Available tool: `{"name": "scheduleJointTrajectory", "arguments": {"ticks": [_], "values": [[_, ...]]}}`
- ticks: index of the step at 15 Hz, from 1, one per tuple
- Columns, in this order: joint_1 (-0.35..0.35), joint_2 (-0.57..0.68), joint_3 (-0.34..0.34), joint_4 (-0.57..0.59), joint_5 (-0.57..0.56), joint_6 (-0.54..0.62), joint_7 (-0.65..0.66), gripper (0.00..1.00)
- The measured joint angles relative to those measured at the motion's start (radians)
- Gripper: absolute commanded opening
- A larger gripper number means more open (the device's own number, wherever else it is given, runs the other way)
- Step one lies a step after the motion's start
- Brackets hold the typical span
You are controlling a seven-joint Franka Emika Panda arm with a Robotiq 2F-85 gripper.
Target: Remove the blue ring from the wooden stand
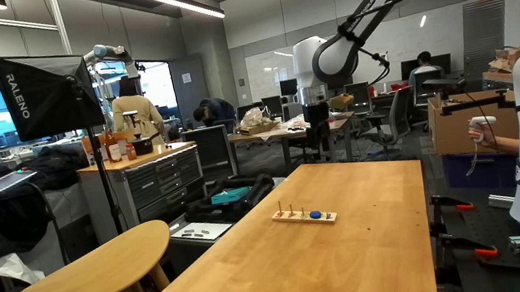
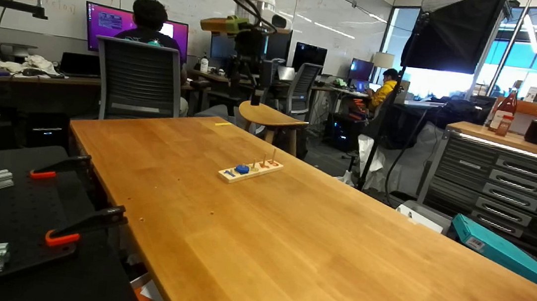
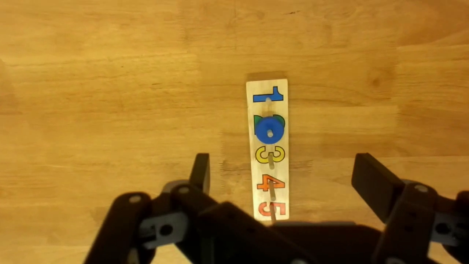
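The long, flat, pale wooden stand [image 3: 263, 169] runs almost straight up and down the wrist view, painted 1 uppermost, 5 nearest the black two-fingered hand [image 3: 283, 171]. The round blue ring [image 3: 265, 128] lies flat around the wooden peg [image 3: 270, 133] at the 2, beyond the fingers [image 3: 375, 183] and slightly left of the middle of their gap. The hand is spread wide; in both exterior views it hangs well above the brown wooden desk [image 1: 365, 256]. More wooden pegs [image 3: 272, 190] rise at 1, 3, 4 and 5, taller towards 5. A pale wooden stool [image 1: 95, 271] stands beside the desk.
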Motion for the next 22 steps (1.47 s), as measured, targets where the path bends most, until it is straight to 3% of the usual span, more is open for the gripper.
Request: {"name": "scheduleJointTrajectory", "arguments": {"ticks": [5, 10, 17, 22], "values": [[-0.005, 0.236, -0.028, 0.165, -0.001, -0.001, 0.0, 1.0], [-0.003, 0.395, -0.041, 0.233, -0.002, -0.001, 0.0, 1.0], [0.028, 0.478, -0.038, 0.228, -0.003, 0.007, 0.0, 1.0], [0.053, 0.487, -0.029, 0.22, -0.003, 0.085, 0.0, 1.0]]}}
